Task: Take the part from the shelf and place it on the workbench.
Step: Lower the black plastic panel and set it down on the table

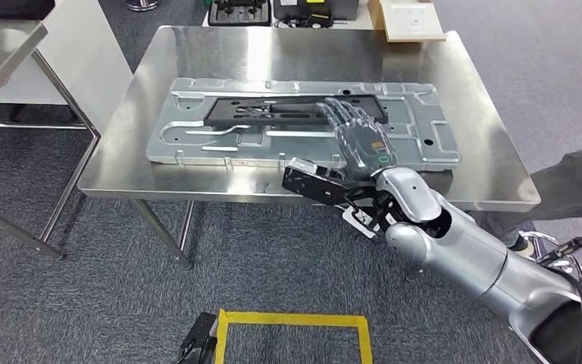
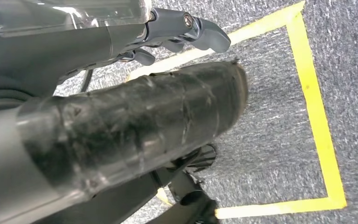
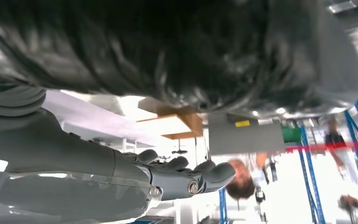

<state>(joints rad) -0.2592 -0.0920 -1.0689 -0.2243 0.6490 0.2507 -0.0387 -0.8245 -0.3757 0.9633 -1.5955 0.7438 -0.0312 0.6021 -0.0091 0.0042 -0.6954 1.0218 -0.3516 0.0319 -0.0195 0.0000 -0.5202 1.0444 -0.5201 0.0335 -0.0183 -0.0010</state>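
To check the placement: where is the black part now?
Head view: the black part lies on the grey metal panel on the workbench, beside the right hand.

Right hand [image 1: 358, 144] covering section of part [image 1: 235, 129]. Person [image 1: 576, 186] being cut off by head view edge. Right wrist view background appearing blurred, overexposed.

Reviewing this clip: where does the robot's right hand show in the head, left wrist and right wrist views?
Head view: right hand right of centre, fingers spread over the grey metal part on the workbench.
Left wrist view: not in it; the yellow floor tape shows on the carpet.
Right wrist view: right hand along one edge, holding nothing.
Shared landmark: the yellow floor tape, in the head and left wrist views.
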